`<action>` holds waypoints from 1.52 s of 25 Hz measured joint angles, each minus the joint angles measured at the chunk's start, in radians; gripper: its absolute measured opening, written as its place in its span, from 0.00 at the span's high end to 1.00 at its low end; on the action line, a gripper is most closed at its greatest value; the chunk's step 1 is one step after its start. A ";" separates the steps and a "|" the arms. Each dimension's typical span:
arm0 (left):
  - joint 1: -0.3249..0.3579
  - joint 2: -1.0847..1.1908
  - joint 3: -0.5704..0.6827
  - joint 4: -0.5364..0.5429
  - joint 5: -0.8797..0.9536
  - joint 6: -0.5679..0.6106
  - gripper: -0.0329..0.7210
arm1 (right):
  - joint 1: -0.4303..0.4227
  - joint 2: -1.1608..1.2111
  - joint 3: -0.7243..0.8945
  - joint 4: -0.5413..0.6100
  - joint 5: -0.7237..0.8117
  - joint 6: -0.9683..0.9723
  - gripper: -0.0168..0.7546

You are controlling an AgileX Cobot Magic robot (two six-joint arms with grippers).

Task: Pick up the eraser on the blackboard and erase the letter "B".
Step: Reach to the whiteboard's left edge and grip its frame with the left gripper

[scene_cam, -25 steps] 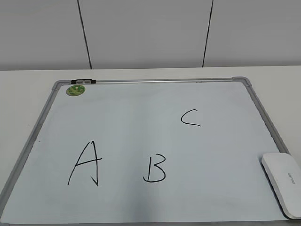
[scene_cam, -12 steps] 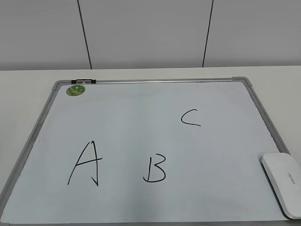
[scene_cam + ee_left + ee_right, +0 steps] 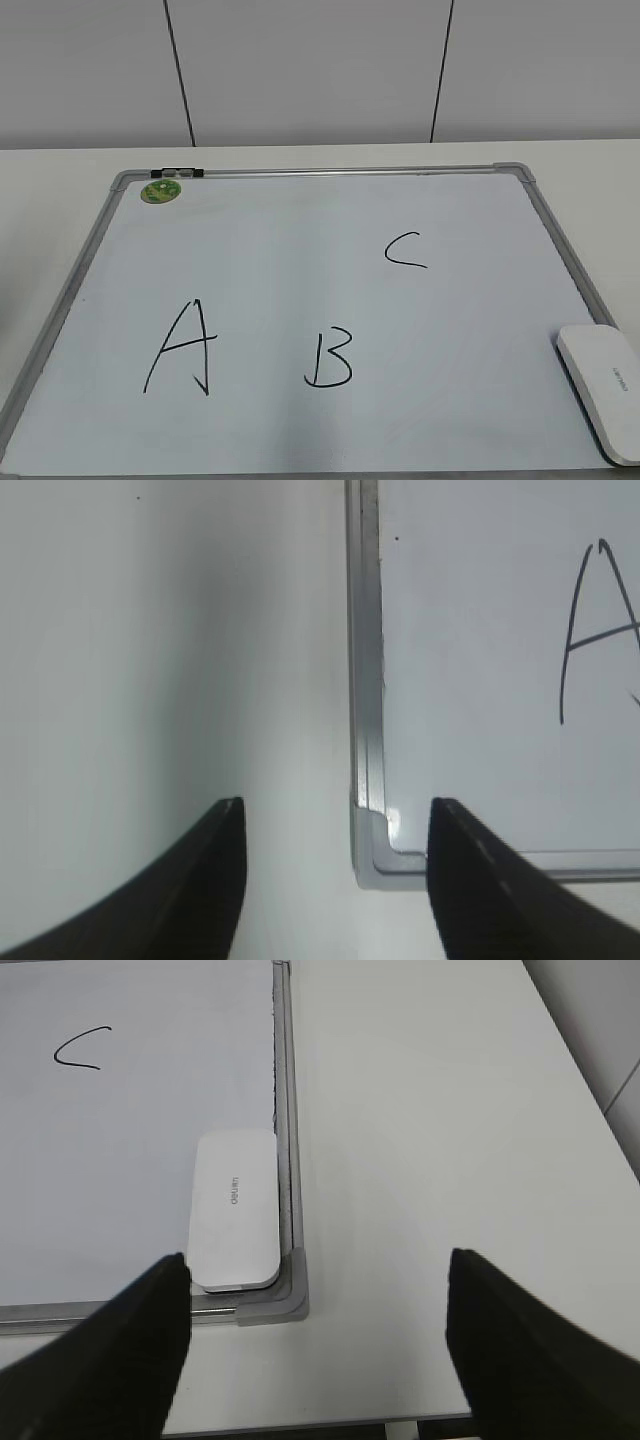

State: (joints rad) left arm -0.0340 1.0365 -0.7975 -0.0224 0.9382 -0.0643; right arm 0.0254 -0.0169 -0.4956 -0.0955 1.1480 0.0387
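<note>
The blackboard (image 3: 300, 250) is a white board with a grey frame, lying flat on the table. The black letter "B" (image 3: 329, 358) is near its front middle, with "A" (image 3: 183, 347) to its left and "C" (image 3: 406, 250) further back right. The white eraser (image 3: 603, 388) lies at the board's front right corner; it also shows in the right wrist view (image 3: 236, 1208). My right gripper (image 3: 318, 1290) is open and empty, above the table just off that corner. My left gripper (image 3: 335, 825) is open and empty over the board's front left corner (image 3: 372, 852). Neither gripper shows in the exterior view.
A small round green magnet (image 3: 160, 190) sits at the board's back left corner, next to a black clip on the frame (image 3: 180, 173). White table (image 3: 440, 1140) surrounds the board; its front edge shows in the right wrist view (image 3: 400, 1422). A panelled wall stands behind.
</note>
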 joint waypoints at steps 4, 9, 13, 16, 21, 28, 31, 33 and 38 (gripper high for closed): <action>0.000 0.173 -0.108 0.000 -0.020 0.000 0.38 | 0.000 0.000 0.000 0.000 0.000 0.000 0.21; 0.000 0.374 -0.246 0.004 -0.025 0.000 0.38 | 0.000 0.000 0.000 0.000 0.000 0.000 0.21; 0.000 0.515 -0.327 0.004 -0.021 -0.001 0.38 | 0.000 0.000 0.000 0.000 0.000 0.000 0.21; 0.000 0.596 -0.373 0.004 -0.021 -0.001 0.38 | 0.000 0.000 0.000 0.000 0.000 0.000 0.21; 0.000 0.713 -0.428 0.004 -0.021 -0.001 0.38 | 0.000 0.000 0.000 0.000 0.000 0.000 0.21; 0.000 0.861 -0.525 0.006 -0.025 -0.002 0.43 | 0.000 0.000 0.000 0.000 0.000 0.000 0.21; 0.000 0.913 -0.571 0.006 -0.025 -0.002 0.44 | 0.000 0.000 0.000 0.000 0.000 0.000 0.21; 0.000 0.943 -0.600 0.006 -0.027 -0.002 0.45 | 0.000 0.000 0.000 0.000 0.000 0.000 0.21; 0.000 1.011 -0.645 0.006 -0.031 -0.002 0.47 | 0.000 0.000 0.000 0.000 0.000 0.000 0.21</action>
State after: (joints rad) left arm -0.0340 2.0472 -1.4425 -0.0166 0.9076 -0.0665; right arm 0.0254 -0.0169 -0.4956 -0.0955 1.1480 0.0387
